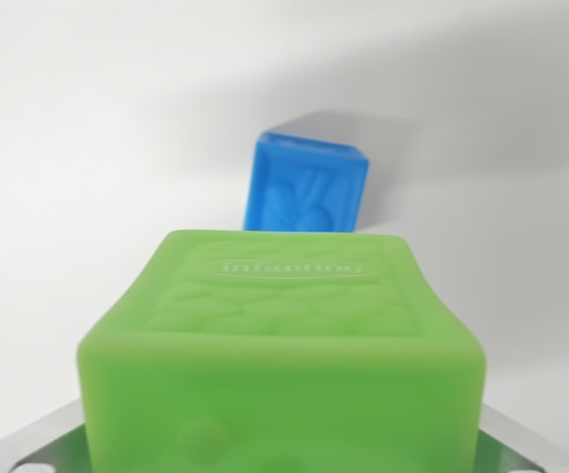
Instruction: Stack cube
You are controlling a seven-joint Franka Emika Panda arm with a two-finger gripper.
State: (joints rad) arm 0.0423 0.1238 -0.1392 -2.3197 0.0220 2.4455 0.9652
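The green cube [284,345] is sitting right against the camera, metal gripper parts showing beneath it; the blue cube [307,184] is lying beyond. Grip state: holding the green cube.

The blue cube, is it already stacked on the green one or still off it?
Off it. The blue cube rests on the white surface behind the green cube, whose embossed top is bare.

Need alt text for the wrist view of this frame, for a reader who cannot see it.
A large, soft-looking green cube with the embossed word "infantino" on its top face fills the lower foreground, close to the camera. Behind it sits a smaller-looking blue embossed cube on a plain white surface. Metal parts, partly hidden, show at the bottom corners.
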